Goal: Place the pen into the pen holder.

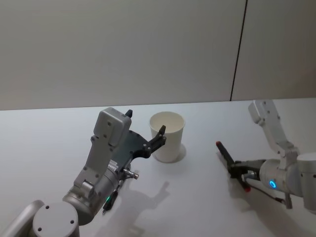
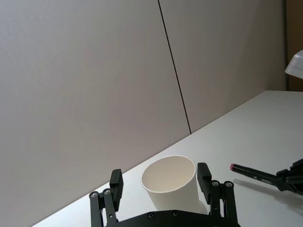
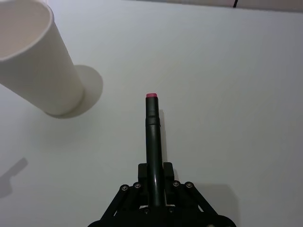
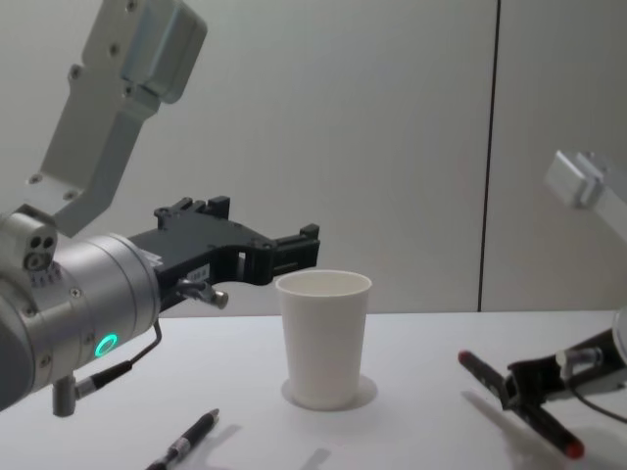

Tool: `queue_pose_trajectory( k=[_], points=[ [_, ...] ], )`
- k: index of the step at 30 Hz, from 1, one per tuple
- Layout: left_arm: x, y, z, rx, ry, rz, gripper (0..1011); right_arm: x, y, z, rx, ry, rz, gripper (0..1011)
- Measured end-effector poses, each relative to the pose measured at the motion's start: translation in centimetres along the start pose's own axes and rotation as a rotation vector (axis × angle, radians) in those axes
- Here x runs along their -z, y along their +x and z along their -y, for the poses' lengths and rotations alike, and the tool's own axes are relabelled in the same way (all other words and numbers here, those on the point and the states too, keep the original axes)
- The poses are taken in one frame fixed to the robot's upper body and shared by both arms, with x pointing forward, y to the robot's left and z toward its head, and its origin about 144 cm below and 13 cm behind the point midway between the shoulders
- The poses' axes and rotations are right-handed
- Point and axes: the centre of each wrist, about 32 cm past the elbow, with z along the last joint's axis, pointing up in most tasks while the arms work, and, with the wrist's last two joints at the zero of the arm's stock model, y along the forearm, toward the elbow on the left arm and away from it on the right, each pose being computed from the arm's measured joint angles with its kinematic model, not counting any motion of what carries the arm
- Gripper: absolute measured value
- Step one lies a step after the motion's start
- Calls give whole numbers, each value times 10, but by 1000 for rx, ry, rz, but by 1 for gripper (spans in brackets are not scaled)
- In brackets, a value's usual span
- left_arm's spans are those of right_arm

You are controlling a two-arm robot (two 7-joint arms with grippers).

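Paper pen holder [image 1: 167, 138] may topple if the pen [image 1: 224, 154], clamped in the right gripper [image 1: 238, 171] toward the bench's [image 1: 49, 148] right edge, clips its rim; the left gripper [image 1: 145, 123], fingers apart, hovers alongside.

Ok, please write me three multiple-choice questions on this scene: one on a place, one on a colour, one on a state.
1. Where does the cup stand?
A) on the table, between the two grippers
B) on a tray
C) on the floor

2. What colour is the front end of the pen in the right gripper?
A) green
B) red
C) yellow

3. What is the right gripper's state?
A) open, empty
B) shut on the cup
C) shut on the pen

Answers:
1 A: the cup stands upright with the left gripper on one side and the right gripper on the other.
2 B: the end shows red.
3 C: its fingers clamp the pen.
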Motion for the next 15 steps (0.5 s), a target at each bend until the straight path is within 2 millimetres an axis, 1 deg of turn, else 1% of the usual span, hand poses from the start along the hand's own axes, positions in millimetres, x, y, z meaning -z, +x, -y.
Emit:
queue_pose_trajectory(
  k=[15],
  points=[
    [0, 0, 0, 0, 0, 0, 1000, -3, -12, 16, 8, 178, 121, 181]
  ],
)
